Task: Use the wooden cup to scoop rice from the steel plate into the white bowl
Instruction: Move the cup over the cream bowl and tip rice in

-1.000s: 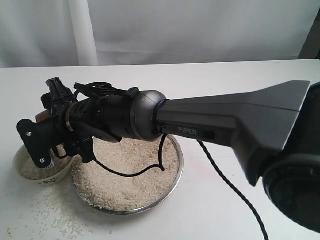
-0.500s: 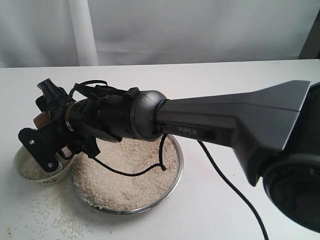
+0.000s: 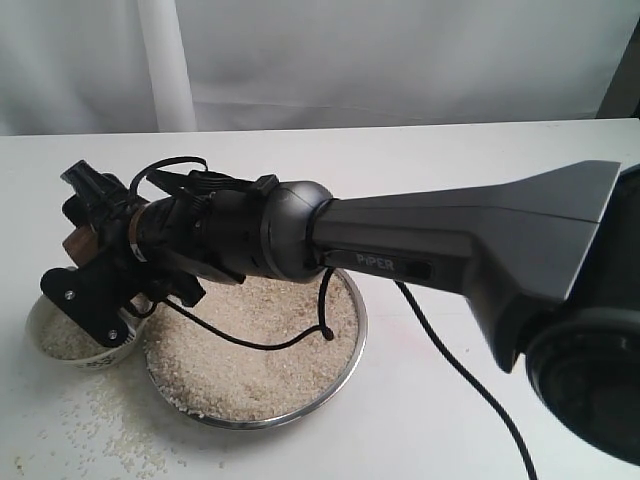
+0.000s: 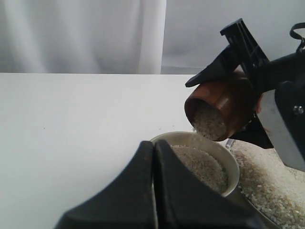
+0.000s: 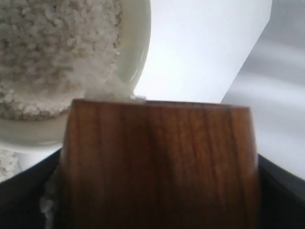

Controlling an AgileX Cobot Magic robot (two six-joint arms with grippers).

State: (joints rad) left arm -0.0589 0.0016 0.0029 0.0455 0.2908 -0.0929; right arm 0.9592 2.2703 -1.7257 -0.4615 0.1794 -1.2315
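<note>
Jaws on your right clamp the wooden cup (image 4: pixel 226 102) (rice (image 4: pixel 208 123) pouring); tip too fast and grains could miss the white bowl (image 4: pixel 234 167).

Right arm (image 3: pixel 450 240) spans steel plate (image 3: pixel 360 325), blocking it from above; wooden cup (image 4: pixel 228 102) tilted over white bowl (image 4: pixel 233 176); left gripper (image 4: pixel 153 145) well away from bowl; table (image 3: pixel 450 150) behind open; cable (image 3: pixel 455 360) right of plate.

Lab setup: white table (image 3: pixel 440 150), draped backdrop (image 3: pixel 400 55)
</note>
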